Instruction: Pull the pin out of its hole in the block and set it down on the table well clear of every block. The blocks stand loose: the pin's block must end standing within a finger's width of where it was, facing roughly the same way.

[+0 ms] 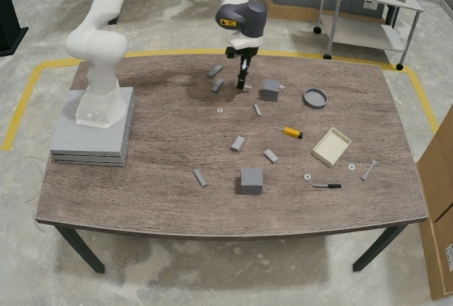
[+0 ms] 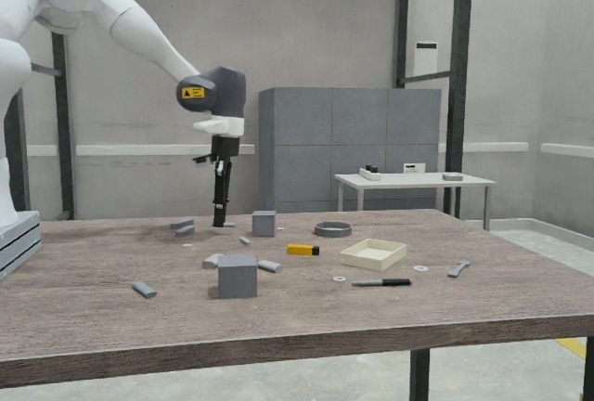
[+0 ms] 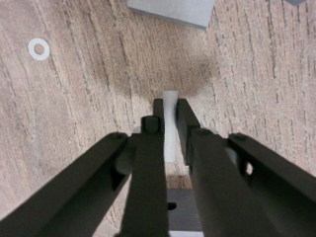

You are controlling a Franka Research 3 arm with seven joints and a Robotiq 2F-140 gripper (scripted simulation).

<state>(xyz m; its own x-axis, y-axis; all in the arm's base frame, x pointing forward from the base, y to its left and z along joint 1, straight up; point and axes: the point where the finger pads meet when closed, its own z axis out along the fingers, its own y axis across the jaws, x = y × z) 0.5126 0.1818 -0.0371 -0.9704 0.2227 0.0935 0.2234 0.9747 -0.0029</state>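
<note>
My gripper [image 1: 240, 87] [image 2: 219, 225] [image 3: 169, 113] points down at the back middle of the table, shut on a thin light-grey pin [image 1: 247, 87] [image 2: 229, 225] [image 3: 170, 140]. The pin lies level between the fingertips, low over the table; I cannot tell whether it touches the top. A grey cube block [image 1: 271, 91] [image 2: 264, 223] [image 3: 173, 9] stands upright to the right, with a gap between it and the pin's free end. No hole shows in its visible faces. A larger grey block [image 1: 251, 180] [image 2: 237, 277] stands near the front, far from the gripper.
Two grey bars [image 1: 214, 71] [image 1: 217, 85] lie left of the gripper. A short grey piece [image 1: 257, 110] [image 2: 245, 240] lies in front. A round dish [image 1: 315, 105] [image 2: 332, 232], a yellow screwdriver [image 1: 292, 132] [image 2: 302, 249] and a cream tray [image 1: 322, 159] [image 2: 360, 261] lie to the right.
</note>
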